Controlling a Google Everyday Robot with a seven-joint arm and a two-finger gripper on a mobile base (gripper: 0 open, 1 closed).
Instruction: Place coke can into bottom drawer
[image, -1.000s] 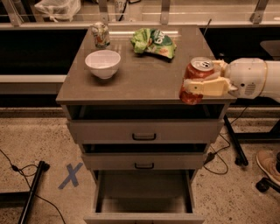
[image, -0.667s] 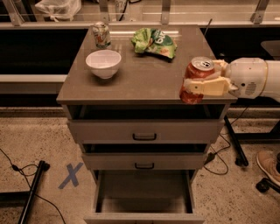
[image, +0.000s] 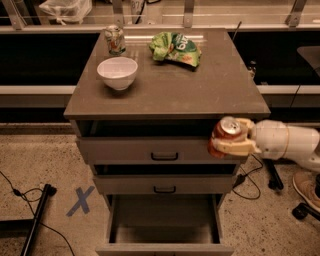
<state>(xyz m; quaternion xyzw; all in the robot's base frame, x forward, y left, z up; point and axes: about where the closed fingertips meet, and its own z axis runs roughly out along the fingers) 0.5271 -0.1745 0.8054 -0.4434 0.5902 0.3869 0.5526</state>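
Observation:
The coke can (image: 226, 133), red with a silver top, is held upright in my gripper (image: 231, 142), which is shut on it. The arm comes in from the right. Gripper and can hang in front of the right end of the top drawer front, below the cabinet top's front edge. The bottom drawer (image: 165, 227) is pulled open below and to the left of the can; its inside shows nothing in it.
On the cabinet top (image: 200, 90) stand a white bowl (image: 117, 72), a pale green-and-silver can (image: 114, 39) and a green chip bag (image: 176, 48). Two shallower drawers with black handles (image: 164, 156) sit above the open one. A blue X (image: 80, 201) marks the floor at left.
The gripper has carried the coke can down from the cabinet top's right front corner to in front of the top drawer.

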